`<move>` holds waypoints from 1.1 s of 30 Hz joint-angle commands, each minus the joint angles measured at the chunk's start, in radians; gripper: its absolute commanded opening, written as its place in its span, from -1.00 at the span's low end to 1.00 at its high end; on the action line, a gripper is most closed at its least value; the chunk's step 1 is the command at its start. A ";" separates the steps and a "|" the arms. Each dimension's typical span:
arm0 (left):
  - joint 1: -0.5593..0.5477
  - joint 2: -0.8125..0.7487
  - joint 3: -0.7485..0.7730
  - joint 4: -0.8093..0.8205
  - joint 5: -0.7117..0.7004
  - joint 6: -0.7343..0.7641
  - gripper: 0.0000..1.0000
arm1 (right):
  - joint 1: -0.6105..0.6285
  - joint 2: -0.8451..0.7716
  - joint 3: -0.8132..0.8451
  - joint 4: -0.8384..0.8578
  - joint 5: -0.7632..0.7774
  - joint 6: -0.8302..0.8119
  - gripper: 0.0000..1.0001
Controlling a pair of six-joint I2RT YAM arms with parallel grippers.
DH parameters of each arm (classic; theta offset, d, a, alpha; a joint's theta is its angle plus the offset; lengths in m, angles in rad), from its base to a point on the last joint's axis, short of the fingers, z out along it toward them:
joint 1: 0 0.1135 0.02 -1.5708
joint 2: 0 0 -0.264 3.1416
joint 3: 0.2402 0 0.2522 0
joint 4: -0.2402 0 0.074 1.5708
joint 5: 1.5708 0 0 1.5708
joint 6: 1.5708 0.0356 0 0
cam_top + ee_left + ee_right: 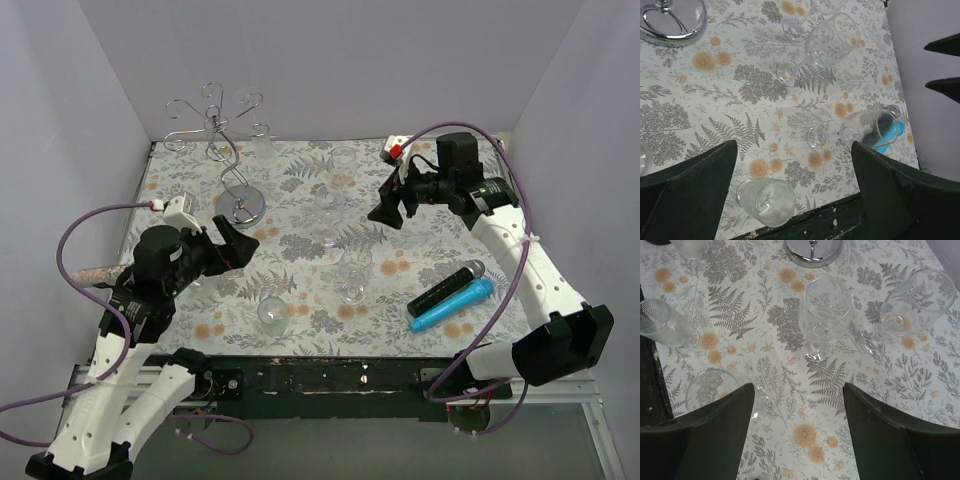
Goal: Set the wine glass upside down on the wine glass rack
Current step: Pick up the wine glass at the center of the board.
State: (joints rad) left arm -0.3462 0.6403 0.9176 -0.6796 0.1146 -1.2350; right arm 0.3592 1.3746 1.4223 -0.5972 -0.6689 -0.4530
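Left hand (794,145) and right hand (799,387) both hang released above wine glasses (825,315) on floral cloth (740,310).

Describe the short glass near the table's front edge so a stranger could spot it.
On the floral tablecloth, look along the near edge, left of centre. The short glass stands there; unlike the wine glasses behind it, it has no stem.
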 commanded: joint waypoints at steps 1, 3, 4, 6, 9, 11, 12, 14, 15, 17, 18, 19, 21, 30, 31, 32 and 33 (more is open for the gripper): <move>0.000 0.012 0.118 -0.138 -0.085 0.049 0.96 | -0.005 -0.057 -0.069 0.089 -0.075 -0.039 0.61; 0.000 0.018 0.112 -0.137 -0.081 0.057 0.96 | -0.005 -0.052 -0.065 0.073 -0.090 -0.047 0.61; 0.000 0.022 0.100 -0.126 -0.058 0.057 0.96 | -0.005 -0.049 -0.057 0.050 -0.118 -0.070 0.61; 0.000 0.033 0.073 -0.103 0.012 0.055 0.96 | -0.005 -0.045 -0.043 -0.005 -0.167 -0.117 0.61; 0.000 0.051 0.049 -0.098 0.072 0.057 0.96 | -0.005 -0.060 -0.059 -0.045 -0.186 -0.179 0.61; -0.002 0.061 0.047 -0.109 0.098 0.072 0.92 | -0.005 -0.081 -0.083 -0.047 -0.175 -0.199 0.61; -0.001 0.067 0.050 -0.121 0.120 0.080 0.91 | -0.003 -0.094 -0.095 -0.046 -0.170 -0.205 0.61; 0.000 0.099 0.059 -0.153 0.155 0.095 0.84 | -0.005 -0.112 -0.124 -0.035 -0.167 -0.207 0.61; 0.000 0.119 0.061 -0.173 0.169 0.098 0.80 | -0.005 -0.120 -0.135 -0.032 -0.167 -0.208 0.61; 0.000 0.159 0.063 -0.218 0.189 0.108 0.67 | -0.005 -0.129 -0.157 -0.024 -0.166 -0.210 0.62; -0.002 0.176 0.061 -0.236 0.185 0.109 0.64 | -0.005 -0.132 -0.160 -0.021 -0.163 -0.211 0.62; -0.002 0.189 0.058 -0.257 0.178 0.114 0.58 | -0.005 -0.132 -0.164 -0.021 -0.159 -0.211 0.62; -0.005 0.202 0.050 -0.285 0.152 0.121 0.50 | -0.005 -0.134 -0.169 -0.018 -0.155 -0.211 0.62; -0.178 0.262 -0.011 -0.293 0.059 0.030 0.36 | -0.009 -0.126 -0.180 -0.010 -0.156 -0.208 0.63; -0.221 0.278 -0.011 -0.291 0.028 0.008 0.36 | -0.009 -0.128 -0.178 -0.010 -0.155 -0.208 0.63; -0.255 0.300 -0.010 -0.294 0.004 -0.006 0.36 | -0.012 -0.129 -0.177 -0.012 -0.155 -0.208 0.63; -0.282 0.318 -0.008 -0.305 -0.034 -0.021 0.36 | -0.014 -0.131 -0.177 -0.012 -0.156 -0.208 0.63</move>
State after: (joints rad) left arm -0.5262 0.9100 0.9173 -0.9665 0.1963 -1.1843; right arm 0.3534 1.2602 1.2449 -0.6273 -0.8135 -0.6548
